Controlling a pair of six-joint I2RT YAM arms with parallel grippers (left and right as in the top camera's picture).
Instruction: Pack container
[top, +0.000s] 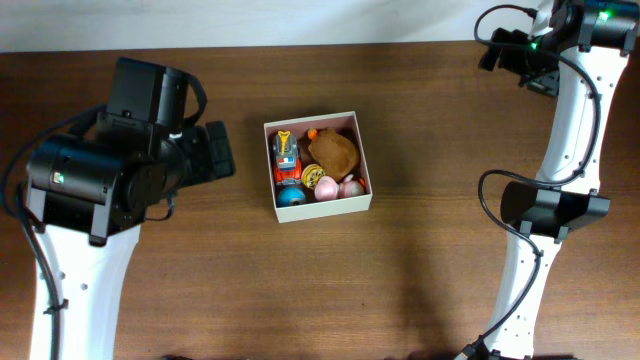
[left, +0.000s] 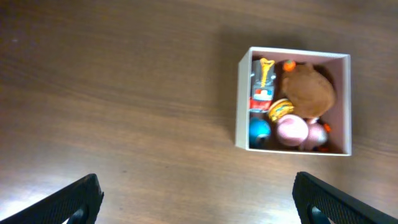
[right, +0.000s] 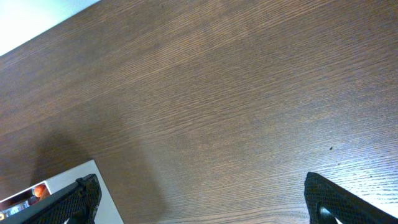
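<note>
The left gripper (left: 198, 204) hangs above the tabletop, its fingers (left: 78, 199) spread wide with nothing between them. The right gripper (right: 202, 204) is equally spread, and the right arm (top: 565, 140) reaches away.

Your overhead camera looks straight down on the table (top: 420, 290), with the container (top: 322, 208) near mid-frame. Your left wrist camera, off to the container's left, faces down from high up and takes it in whole. Your right wrist camera sits nearer the wood and catches only one container corner. All three views share the container.
</note>
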